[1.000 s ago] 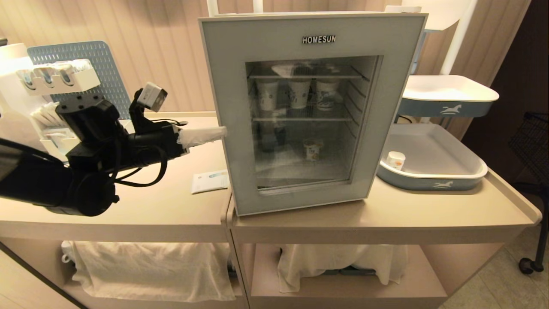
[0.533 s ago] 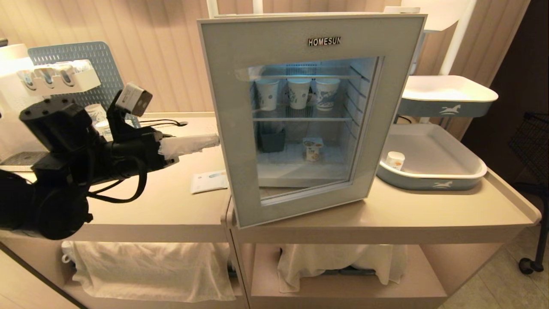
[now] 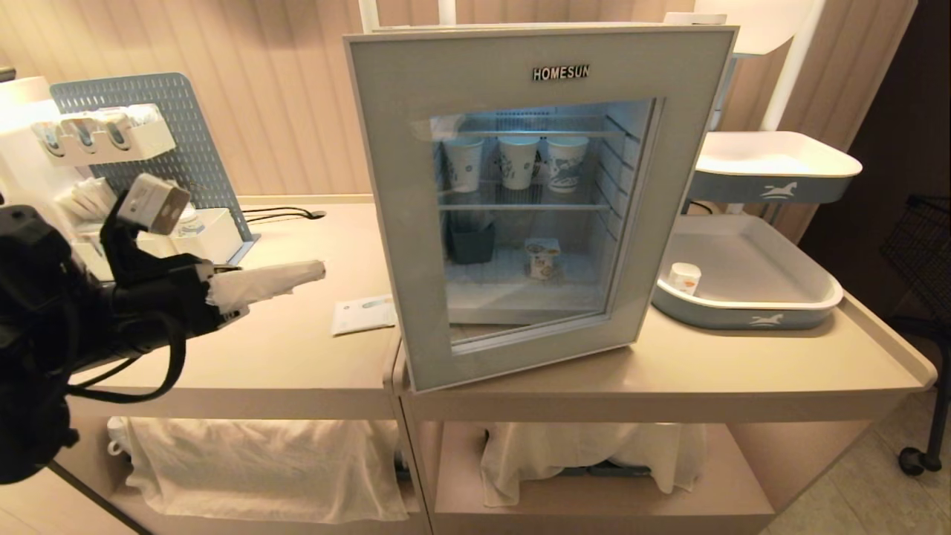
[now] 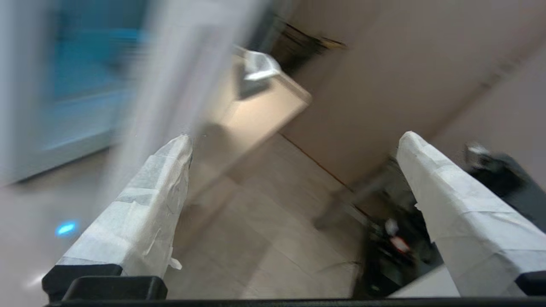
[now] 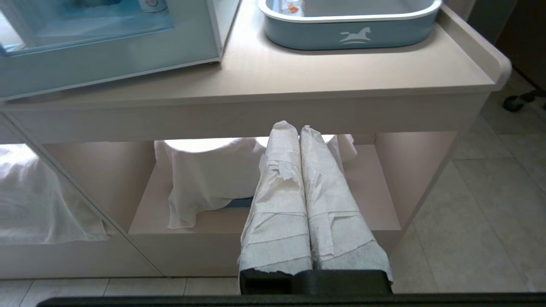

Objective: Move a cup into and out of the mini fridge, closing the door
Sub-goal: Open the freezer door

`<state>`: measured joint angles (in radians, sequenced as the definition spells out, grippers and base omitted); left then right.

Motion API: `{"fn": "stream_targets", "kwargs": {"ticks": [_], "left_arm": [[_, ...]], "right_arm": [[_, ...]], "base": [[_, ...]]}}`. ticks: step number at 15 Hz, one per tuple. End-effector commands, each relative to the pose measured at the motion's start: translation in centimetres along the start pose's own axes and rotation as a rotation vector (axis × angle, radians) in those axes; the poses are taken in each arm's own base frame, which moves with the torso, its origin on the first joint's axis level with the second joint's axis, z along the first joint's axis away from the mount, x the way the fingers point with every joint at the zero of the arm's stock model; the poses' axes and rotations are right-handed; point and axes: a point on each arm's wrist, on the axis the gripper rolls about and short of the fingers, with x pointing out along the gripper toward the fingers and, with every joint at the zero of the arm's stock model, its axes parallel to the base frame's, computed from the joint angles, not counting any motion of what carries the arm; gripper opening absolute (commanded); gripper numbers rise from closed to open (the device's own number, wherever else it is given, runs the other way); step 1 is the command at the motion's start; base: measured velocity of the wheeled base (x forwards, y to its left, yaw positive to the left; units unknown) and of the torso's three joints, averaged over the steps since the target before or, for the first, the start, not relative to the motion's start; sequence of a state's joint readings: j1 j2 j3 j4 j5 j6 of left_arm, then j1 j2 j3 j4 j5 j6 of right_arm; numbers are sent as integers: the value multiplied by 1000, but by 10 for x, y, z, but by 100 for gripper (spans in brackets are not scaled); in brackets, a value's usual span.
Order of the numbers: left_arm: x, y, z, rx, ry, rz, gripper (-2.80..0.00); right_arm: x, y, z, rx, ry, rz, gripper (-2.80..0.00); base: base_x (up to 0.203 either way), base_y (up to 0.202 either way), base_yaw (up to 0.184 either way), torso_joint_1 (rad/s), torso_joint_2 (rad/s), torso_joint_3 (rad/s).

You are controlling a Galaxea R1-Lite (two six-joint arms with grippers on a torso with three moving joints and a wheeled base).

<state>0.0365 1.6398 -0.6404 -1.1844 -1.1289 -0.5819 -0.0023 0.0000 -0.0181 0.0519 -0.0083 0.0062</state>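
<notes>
Cup (image 3: 542, 258) light, foil lid fragile (grip walls); left gripper (image 3: 316, 270) at fridge's 9 o'clock, jaws wide, empty.

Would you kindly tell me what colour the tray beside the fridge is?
The tray is blue-grey with a white rim and a white horse emblem; head view.

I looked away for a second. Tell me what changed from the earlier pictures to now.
The left gripper drew back from the door edge, leftward over the counter, jaws open and empty. The door swung slightly ajar and the mini fridge light came on. The cup on the lower shelf, the paper cups above it and the tray stayed put.
</notes>
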Motion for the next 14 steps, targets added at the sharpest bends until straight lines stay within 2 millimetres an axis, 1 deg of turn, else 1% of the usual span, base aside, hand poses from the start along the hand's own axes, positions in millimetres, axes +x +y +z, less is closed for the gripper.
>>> {"fn": "stream_targets", "kwargs": {"ticks": [1, 2, 4, 5, 6, 7, 8, 9, 10, 13, 14], "left_arm": [[-21, 34, -3, 12, -23, 116, -280], [-25, 42, 0, 30, -37, 151, -280], [-23, 53, -2, 56, -37, 179, -280], [-20, 57, -6, 58, -18, 189, -280], [-11, 58, -11, 48, 9, 193, -280], [-1, 60, -18, 62, 35, 218, -280], [13, 61, -26, 95, 64, 251, -280], [30, 62, -34, 119, 93, 291, -280], [47, 61, -40, 122, 115, 294, -280], [89, 50, -47, 53, 139, 211, -280], [96, 46, -48, 31, 141, 190, -280]], "right_arm": [[0, 0, 0, 0, 3, 0, -280], [0, 0, 0, 0, 3, -1, -280], [0, 0, 0, 0, 2, 0, -280], [0, 0, 0, 0, 1, -1, -280], [0, 0, 0, 0, 1, 0, -280], [0, 0, 0, 0, 1, 0, -280], [0, 0, 0, 0, 1, 0, -280], [0, 0, 0, 0, 3, -1, -280], [0, 0, 0, 0, 1, -2, -280], [0, 0, 0, 0, 1, 0, -280], [0, 0, 0, 0, 2, -1, -280]], "base": [[0, 0, 0, 0, 0, 0], [0, 0, 0, 0, 0, 0], [0, 0, 0, 0, 0, 0], [0, 0, 0, 0, 0, 0], [0, 0, 0, 0, 0, 0], [0, 0, 0, 0, 0, 0], [0, 0, 0, 0, 0, 0], [0, 0, 0, 0, 0, 0], [0, 0, 0, 0, 0, 0], [0, 0, 0, 0, 0, 0], [0, 0, 0, 0, 0, 0]]}}
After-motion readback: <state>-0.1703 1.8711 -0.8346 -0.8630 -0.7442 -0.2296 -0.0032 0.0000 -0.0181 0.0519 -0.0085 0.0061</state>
